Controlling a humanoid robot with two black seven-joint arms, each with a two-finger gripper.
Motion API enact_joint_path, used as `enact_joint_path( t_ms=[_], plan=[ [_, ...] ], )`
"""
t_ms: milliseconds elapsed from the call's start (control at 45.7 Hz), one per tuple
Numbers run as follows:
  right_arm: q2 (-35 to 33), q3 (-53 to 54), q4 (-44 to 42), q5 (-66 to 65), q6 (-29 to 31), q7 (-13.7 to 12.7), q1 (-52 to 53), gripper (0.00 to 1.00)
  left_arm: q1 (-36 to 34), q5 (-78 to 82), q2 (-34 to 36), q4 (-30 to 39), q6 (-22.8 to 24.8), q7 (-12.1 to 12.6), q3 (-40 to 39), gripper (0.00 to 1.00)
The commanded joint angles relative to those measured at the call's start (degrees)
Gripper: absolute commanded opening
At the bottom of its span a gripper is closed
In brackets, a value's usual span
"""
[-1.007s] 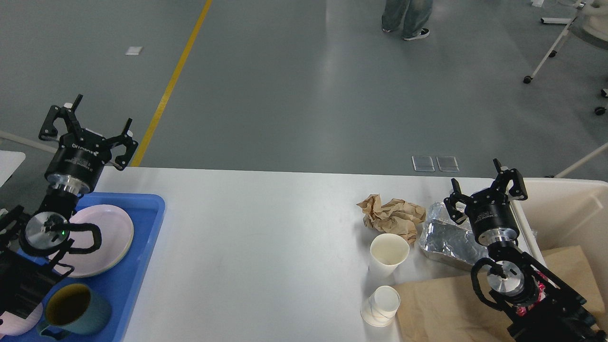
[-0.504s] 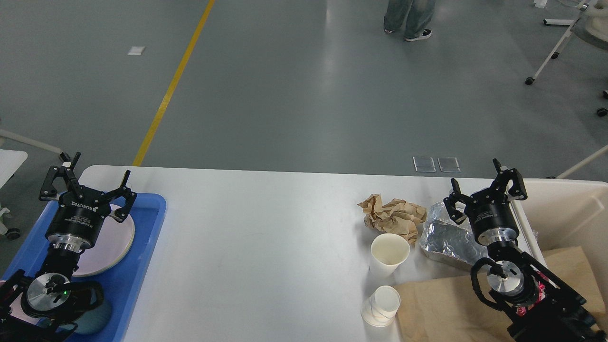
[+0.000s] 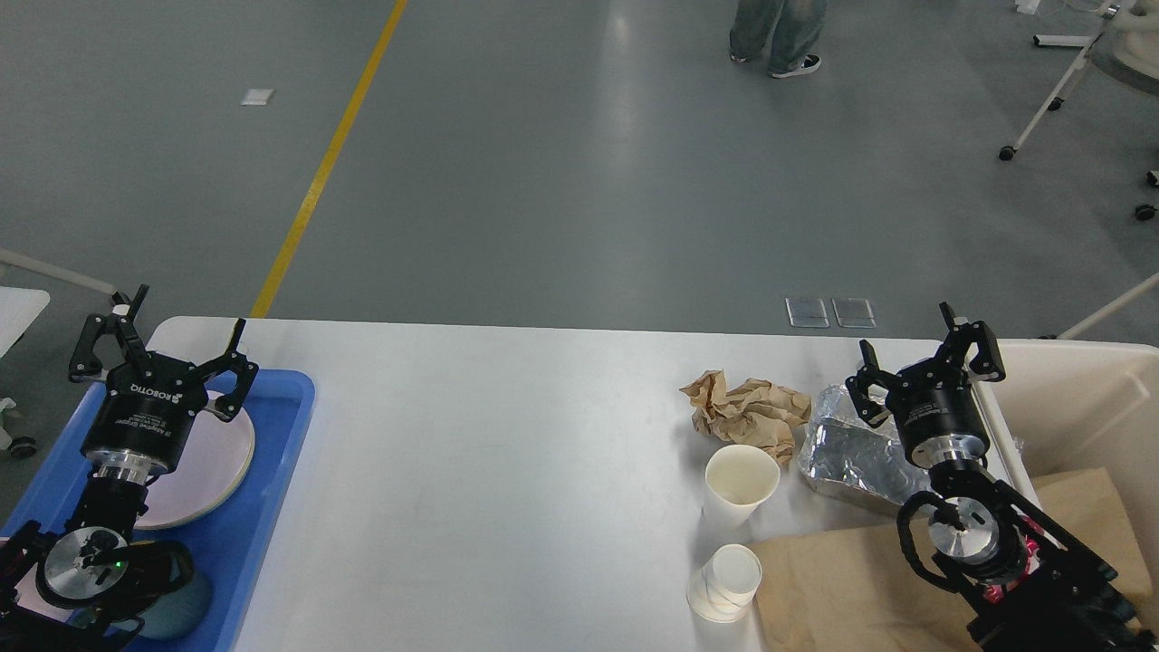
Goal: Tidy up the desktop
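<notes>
While the large white smooth desktop [image 3: 507,471] is stretching across the middle of the view, the left gripper [image 3: 165,340] is hovering with fingers spread wide over the blue plastic tray [image 3: 263,507] and its round pale plate [image 3: 217,462]. The right gripper [image 3: 924,353] is hanging with fingers spread, empty, above the crinkled silver foil package [image 3: 851,453], near the crumpled brown paper [image 3: 747,412] and two white paper cups [image 3: 741,480], beside the beige plastic bin [image 3: 1077,398].
</notes>
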State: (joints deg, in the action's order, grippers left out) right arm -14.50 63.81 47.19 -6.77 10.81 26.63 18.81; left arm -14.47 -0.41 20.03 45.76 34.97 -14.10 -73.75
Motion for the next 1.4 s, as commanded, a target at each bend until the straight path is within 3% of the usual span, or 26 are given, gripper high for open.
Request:
enact_joint_path(
  t_ms=[0,219,635,832,963,1139,1379],
  plan=[
    [0.0,0.0,0.0,0.0,0.0,0.0,0.0,1.0,-2.31,-0.47,-0.61,-5.06,0.1,-0.4,-0.6,0.96],
    [0.0,0.0,0.0,0.0,0.0,0.0,0.0,1.0,-5.3,-0.38,-0.34,-9.81,-0.08,0.04,0.01,0.96],
    [0.0,0.0,-0.09,0.0,0.0,0.0,0.0,1.0,-4.69,-0.47,-0.34,-10.25,1.5,-0.4,-0.52,0.96],
    [0.0,0.0,-0.09,0.0,0.0,0.0,0.0,1.0,-4.6,-0.29,-0.96,-10.6,6.59,-0.66,0.54,0.96],
    [0.0,0.0,-0.09,0.0,0.0,0.0,0.0,1.0,-1.35,0.5,-7.8,-7.27,11.43,-0.84,0.71,0.96],
    [0.0,0.0,-0.09,0.0,0.0,0.0,0.0,1.0,1.03,1.29,-9.92,1.35,0.55,-1.63,0.45,0.96],
    [0.0,0.0,-0.09,0.0,0.0,0.0,0.0,1.0,0.85,1.29,-9.13,1.53,-1.75,-3.91,0.01,0.96]
  ],
)
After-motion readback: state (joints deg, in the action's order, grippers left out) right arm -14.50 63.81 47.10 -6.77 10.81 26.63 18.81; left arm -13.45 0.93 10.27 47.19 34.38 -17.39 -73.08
